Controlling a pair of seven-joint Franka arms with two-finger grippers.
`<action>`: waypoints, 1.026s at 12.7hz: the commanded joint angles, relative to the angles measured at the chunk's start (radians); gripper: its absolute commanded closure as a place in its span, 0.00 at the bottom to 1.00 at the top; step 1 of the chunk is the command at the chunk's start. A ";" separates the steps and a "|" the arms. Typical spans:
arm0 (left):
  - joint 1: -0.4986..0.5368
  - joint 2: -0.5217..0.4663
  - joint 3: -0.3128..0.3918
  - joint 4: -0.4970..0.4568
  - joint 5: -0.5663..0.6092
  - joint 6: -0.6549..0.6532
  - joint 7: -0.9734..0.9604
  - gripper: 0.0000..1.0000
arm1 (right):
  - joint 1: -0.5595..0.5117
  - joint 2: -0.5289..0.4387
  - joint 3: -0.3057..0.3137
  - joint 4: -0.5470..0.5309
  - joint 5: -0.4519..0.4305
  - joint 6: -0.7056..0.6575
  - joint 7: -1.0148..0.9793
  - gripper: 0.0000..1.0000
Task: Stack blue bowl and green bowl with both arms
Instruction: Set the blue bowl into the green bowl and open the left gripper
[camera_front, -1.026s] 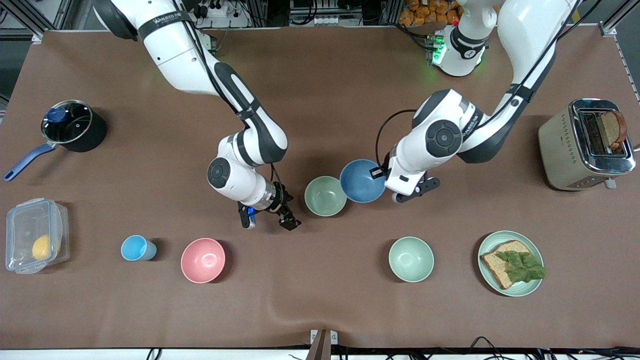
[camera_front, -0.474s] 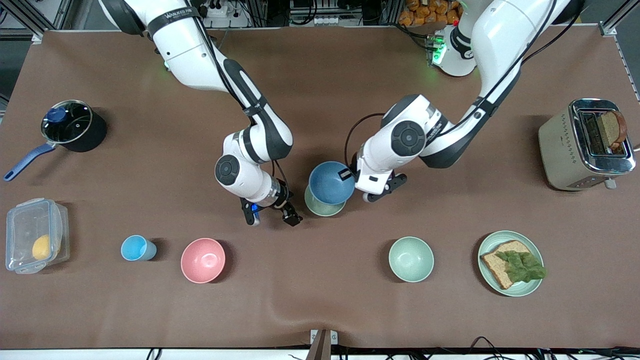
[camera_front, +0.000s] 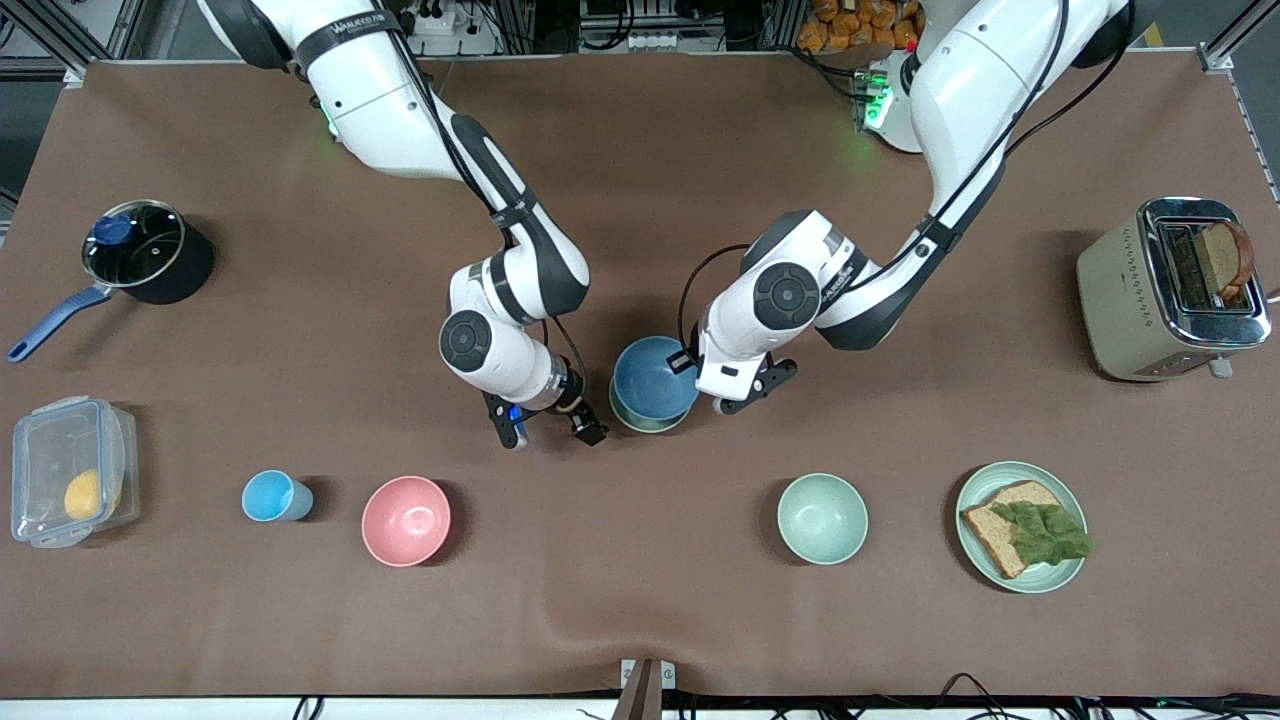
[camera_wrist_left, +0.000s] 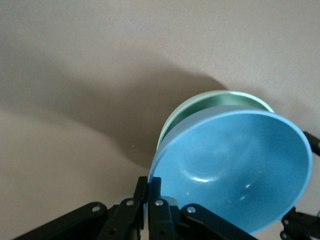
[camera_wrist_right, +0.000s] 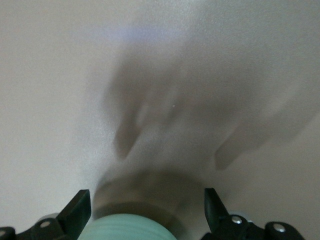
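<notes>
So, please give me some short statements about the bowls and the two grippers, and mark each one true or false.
1. The left gripper is shut on the rim of the blue bowl. True.
2. The blue bowl is over the green bowl. True.
3. The right gripper holds the pink bowl. False: its fingers are open and empty, beside the green bowl.
4. The mint-green bowl is nearer to the front camera than the green bowl. True.
5. The toaster is empty. False: a slice of bread stands in it.
</notes>
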 joint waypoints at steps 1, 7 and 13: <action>-0.020 0.022 0.011 0.028 0.001 0.019 -0.010 1.00 | 0.011 0.019 -0.011 0.046 -0.019 -0.028 0.018 0.00; -0.021 0.036 0.011 0.028 0.001 0.040 -0.008 1.00 | 0.006 0.038 -0.011 0.084 -0.029 -0.044 0.104 0.00; -0.021 0.053 0.013 0.028 0.003 0.063 -0.004 1.00 | 0.009 0.055 -0.011 0.105 -0.023 -0.028 0.208 0.00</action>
